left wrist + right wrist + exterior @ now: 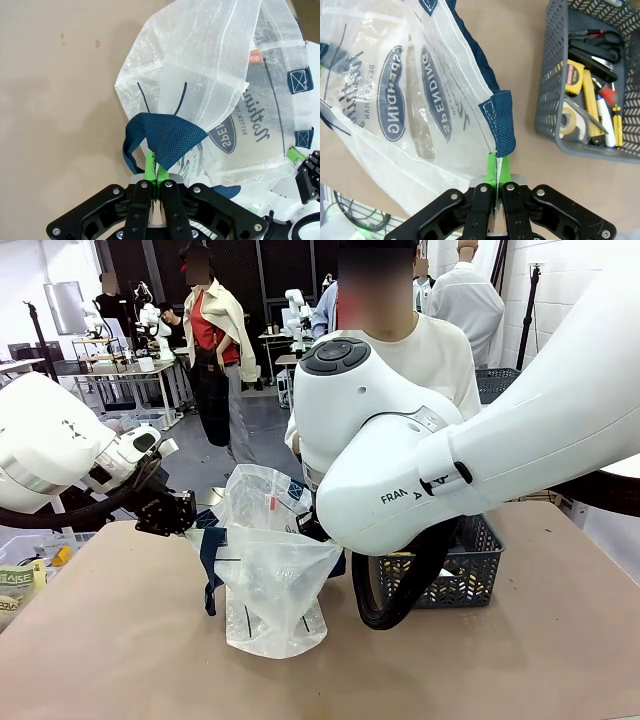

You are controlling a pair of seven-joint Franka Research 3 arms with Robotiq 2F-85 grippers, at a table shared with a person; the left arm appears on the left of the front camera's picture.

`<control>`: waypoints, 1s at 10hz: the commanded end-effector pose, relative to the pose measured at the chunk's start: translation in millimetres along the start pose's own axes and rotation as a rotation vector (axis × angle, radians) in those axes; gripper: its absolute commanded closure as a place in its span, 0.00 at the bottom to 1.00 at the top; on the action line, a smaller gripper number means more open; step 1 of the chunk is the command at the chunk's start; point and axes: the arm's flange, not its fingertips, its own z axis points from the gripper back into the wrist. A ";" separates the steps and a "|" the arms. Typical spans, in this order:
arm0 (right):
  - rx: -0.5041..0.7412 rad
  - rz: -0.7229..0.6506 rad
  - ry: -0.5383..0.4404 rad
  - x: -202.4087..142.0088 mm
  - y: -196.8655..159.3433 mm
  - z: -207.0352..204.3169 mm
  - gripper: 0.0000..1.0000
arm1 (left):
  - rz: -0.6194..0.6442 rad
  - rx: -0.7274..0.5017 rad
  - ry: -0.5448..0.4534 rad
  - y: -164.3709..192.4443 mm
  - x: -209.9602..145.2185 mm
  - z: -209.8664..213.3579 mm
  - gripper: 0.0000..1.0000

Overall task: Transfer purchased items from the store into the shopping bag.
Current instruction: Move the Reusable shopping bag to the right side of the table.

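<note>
Right, front view: shopping bag is standing on the table between the arms, just left of the mesh basket. Left gripper is holding its left rim. The right arm is blocking the bag's right side and most of the person behind.

Left wrist view: jaws are pressing together, pinching the navy handle plus rim film. Bare tabletop is lying open beside it.

Right wrist view: right gripper is likewise clamping the opposite rim, right under a handle end. The basket is sitting near, not touching, full of tools. Bag contents are too hazy to call.

Risks, my read:
- I'm expecting the thin film to slip or tear if the arms spread too hard.
- The mouth is going to sag shut if they close in.
- The right elbow is crowding the basket and the drop path.

Free room is looking best above the mouth and on the left of the table.
</note>
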 end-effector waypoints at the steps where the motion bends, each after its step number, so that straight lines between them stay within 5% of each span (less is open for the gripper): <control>1: -0.003 -0.003 0.001 0.2 -1.3 0.4 1.00 | 0.005 0.006 -0.005 2.3 0.7 4.0 1.00; 10: -0.003 -0.003 0.001 0.2 -1.3 0.4 1.00 | 0.005 0.006 -0.005 2.3 0.7 4.0 1.00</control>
